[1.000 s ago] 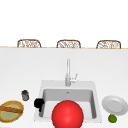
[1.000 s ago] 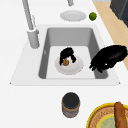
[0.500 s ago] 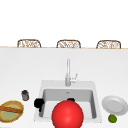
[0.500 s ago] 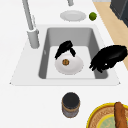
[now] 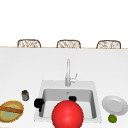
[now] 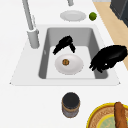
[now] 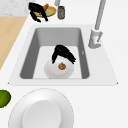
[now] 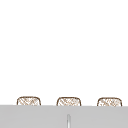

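Note:
A white plate (image 6: 75, 68) lies on the floor of the sink (image 5: 45, 85), with a small round brown thing (image 6: 65, 61) resting on it. My right hand (image 6: 63, 43) hangs just above the plate's far edge, fingers straight and pointing down, holding nothing. From the right side, the right hand (image 7: 61, 52) stands over the plate (image 7: 53, 72) beside the brown thing (image 7: 61, 66). In the front view the right hand (image 5: 72, 98) peeks out behind a big red ball (image 5: 67, 115). My left hand (image 5: 38, 103) floats idle, fingers relaxed, over the sink's left rim.
The faucet (image 5: 67, 72) rises behind the sink. Left of the sink stand a dark jar (image 5: 25, 95) and a yellow-rimmed plate (image 5: 11, 111) holding a baguette. To the right lie a second white plate (image 5: 115, 105) and a lime (image 5: 112, 118). Three chair backs line the counter's far edge.
My right hand has lifted off the brown thing and drawn back toward the plate's far edge. The brown thing now lies uncovered on the plate. The left hand has stayed put.

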### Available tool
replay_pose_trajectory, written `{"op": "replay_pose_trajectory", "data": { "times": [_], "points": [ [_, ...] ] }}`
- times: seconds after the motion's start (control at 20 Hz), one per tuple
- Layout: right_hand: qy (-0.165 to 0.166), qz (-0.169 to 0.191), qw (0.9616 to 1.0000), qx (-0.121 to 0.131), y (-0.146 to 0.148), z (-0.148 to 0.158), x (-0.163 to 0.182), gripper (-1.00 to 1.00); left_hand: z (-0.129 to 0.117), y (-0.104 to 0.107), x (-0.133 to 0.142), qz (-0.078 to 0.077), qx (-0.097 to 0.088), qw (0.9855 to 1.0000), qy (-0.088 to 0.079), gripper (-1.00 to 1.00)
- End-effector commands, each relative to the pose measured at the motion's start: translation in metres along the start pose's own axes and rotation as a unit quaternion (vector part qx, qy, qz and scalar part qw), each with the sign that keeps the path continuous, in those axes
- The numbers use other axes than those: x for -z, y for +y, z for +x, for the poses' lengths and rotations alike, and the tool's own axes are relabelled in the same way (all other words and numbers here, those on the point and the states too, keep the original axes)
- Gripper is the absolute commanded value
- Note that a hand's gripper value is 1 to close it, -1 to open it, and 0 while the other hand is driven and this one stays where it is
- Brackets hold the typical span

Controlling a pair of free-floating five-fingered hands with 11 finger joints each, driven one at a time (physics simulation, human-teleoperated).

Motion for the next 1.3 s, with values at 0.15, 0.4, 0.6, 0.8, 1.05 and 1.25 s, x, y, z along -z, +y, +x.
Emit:
{"op": "replay_pose_trajectory", "data": {
  "times": [0.15, 0.4, 0.6, 0.8, 1.05, 1.25],
  "points": [
    [-0.033, -0.064, 0.9973, -0.017, -0.028, -0.020, -0.020, -1.00, 0.000, 0.000, 0.000, 0.000, 0.000, 1.0000, 0.000, 0.00],
    [-0.053, -0.099, 0.9934, -0.022, -0.051, -0.034, -0.035, -1.00, 0.000, 0.000, 0.000, 0.000, 0.000, 1.0000, 0.000, 0.00],
    [-0.068, -0.122, 0.9898, -0.025, -0.071, -0.043, -0.047, -1.00, 0.000, 0.000, 0.000, 0.000, 0.000, 1.0000, 0.000, 0.00],
    [-0.086, -0.146, 0.9851, -0.030, -0.089, -0.051, -0.057, -1.00, 0.000, 0.000, 0.000, 0.000, 0.000, 1.0000, 0.000, 0.00],
    [-0.107, -0.156, 0.9814, -0.034, -0.113, -0.057, -0.065, -1.00, 0.000, 0.000, 0.000, 0.000, 0.000, 1.0000, 0.000, 0.00],
    [-0.122, -0.154, 0.9799, -0.035, -0.137, -0.062, -0.069, -1.00, 0.000, 0.000, 0.000, 0.000, 0.000, 1.0000, 0.000, 0.00]
  ]
}}
